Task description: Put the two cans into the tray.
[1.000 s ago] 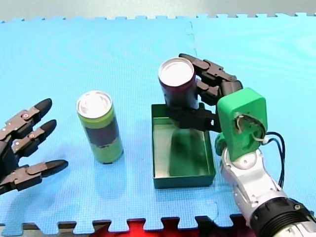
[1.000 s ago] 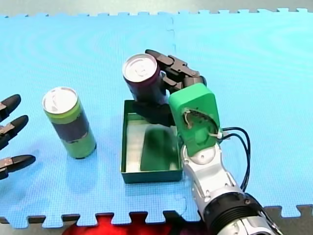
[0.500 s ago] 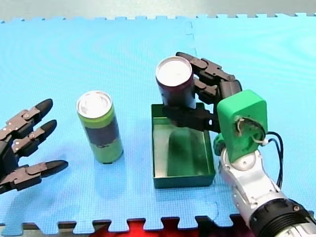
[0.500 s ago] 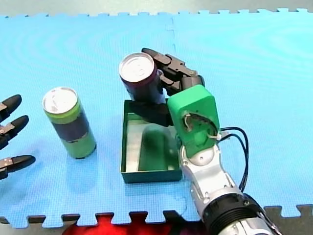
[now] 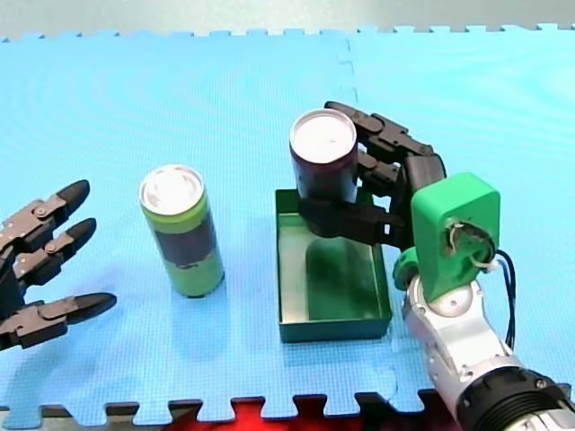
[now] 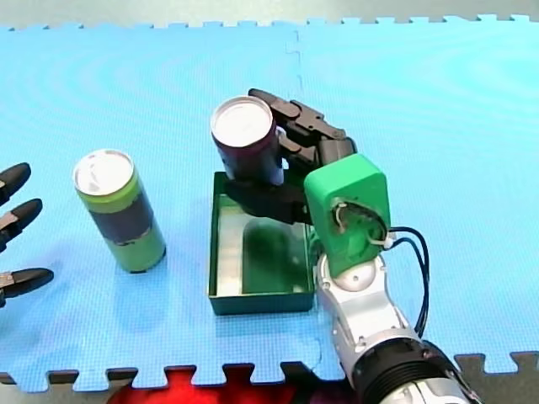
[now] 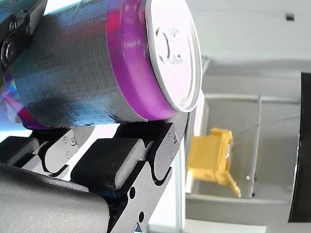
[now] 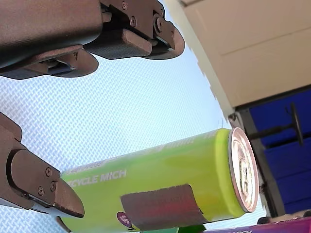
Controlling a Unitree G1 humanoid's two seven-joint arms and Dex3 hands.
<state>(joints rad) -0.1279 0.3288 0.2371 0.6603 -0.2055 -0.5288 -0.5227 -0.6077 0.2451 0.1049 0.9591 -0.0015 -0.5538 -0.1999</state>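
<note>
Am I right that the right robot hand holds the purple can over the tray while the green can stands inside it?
Not quite: in the first head view the green can stands on the mat beside the tray. The right robot hand does hold the purple can over it.

Right hand (image 5: 384, 184), reaching in from five o'clock, grips the can (image 5: 322, 171); left hand (image 5: 40, 262) hovers empty at nine o'clock.

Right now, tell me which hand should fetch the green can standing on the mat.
Left. The left hand is open beside the green can, with nothing between them. The right hand is shut on the purple can above the tray.
</note>
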